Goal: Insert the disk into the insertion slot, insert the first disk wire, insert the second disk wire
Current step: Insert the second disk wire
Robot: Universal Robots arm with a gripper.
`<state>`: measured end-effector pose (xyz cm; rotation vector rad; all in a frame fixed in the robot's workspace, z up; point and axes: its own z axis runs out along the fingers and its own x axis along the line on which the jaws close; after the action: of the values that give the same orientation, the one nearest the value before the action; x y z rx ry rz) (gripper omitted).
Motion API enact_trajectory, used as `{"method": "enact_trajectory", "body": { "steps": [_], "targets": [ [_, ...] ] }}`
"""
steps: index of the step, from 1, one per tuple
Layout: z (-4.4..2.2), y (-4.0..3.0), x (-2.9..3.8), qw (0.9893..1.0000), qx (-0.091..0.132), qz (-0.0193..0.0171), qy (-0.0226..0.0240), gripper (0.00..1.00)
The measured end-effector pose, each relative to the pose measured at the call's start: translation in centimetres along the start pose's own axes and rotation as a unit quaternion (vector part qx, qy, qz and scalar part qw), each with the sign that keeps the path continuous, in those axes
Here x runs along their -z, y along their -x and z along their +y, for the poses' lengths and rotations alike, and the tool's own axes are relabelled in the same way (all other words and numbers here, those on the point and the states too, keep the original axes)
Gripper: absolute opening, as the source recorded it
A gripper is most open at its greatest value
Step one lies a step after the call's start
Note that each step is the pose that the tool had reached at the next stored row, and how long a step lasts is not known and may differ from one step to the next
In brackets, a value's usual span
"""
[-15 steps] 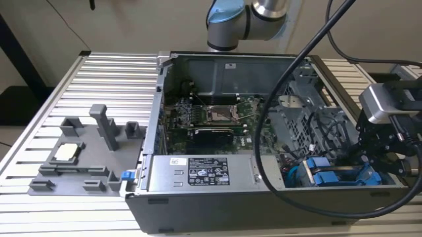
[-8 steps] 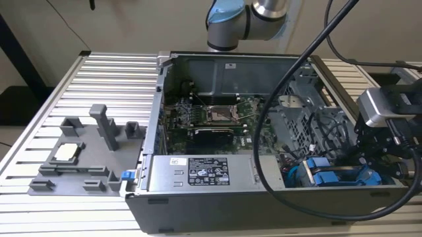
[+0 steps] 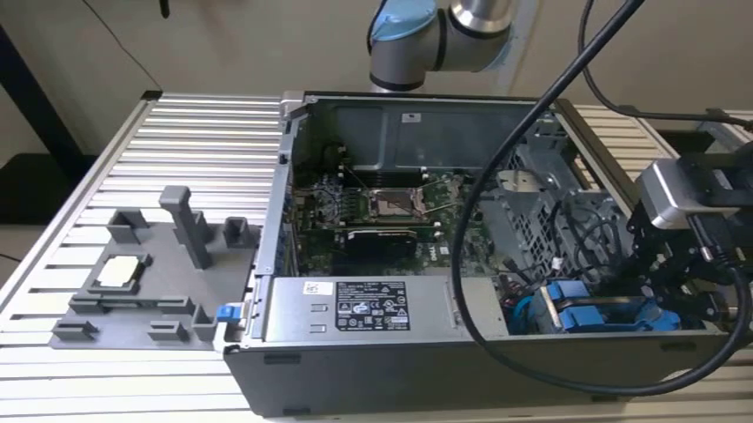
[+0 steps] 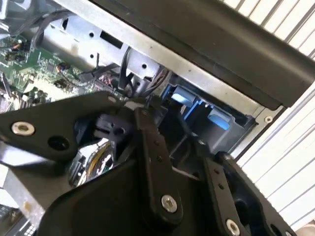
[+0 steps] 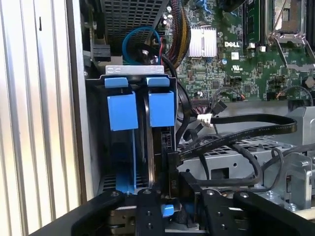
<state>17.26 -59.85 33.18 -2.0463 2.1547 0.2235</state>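
Disk (image 5: 156, 147): seated edge-on in its blue carrier, inside the slot (image 5: 129, 78) at the case's corner, so its connectors face the claw. Claw (image 5: 170, 184): poised at the disk's rear edge, letting go of a black wire plug (image 5: 173, 169).

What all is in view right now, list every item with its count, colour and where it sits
computer case: one, dark grey, open on the slatted table
motherboard: one, green, inside the case
power-supply box: one, grey, along the case's near wall
disk: one, in a blue carrier, standing in the insertion slot
insertion slot: one, grey metal bay, at the case's corner on the exterior view's right
black cables: several, beside the disk
fixture tray: one, grey, on the table at the exterior view's left
claw: one, black, at the disk's cable end
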Motion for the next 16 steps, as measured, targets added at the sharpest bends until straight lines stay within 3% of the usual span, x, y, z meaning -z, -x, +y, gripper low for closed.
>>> {"method": "enact_trajectory", "body": {
  "steps": [11, 12, 16],
  "targets": [
    [-0.02, 1.12, 4.99, 1.0, 0.0, 0.0008, 0.0001, 0.27],
    [-0.02, 1.19, 5.27, 1.0, 0.0, 0.001, 0.0, 0.27],
    [-0.02, 1.18, 5.27, 1.0, 0.0, 0.0007, 0.0001, 0.27]
  ]
}}
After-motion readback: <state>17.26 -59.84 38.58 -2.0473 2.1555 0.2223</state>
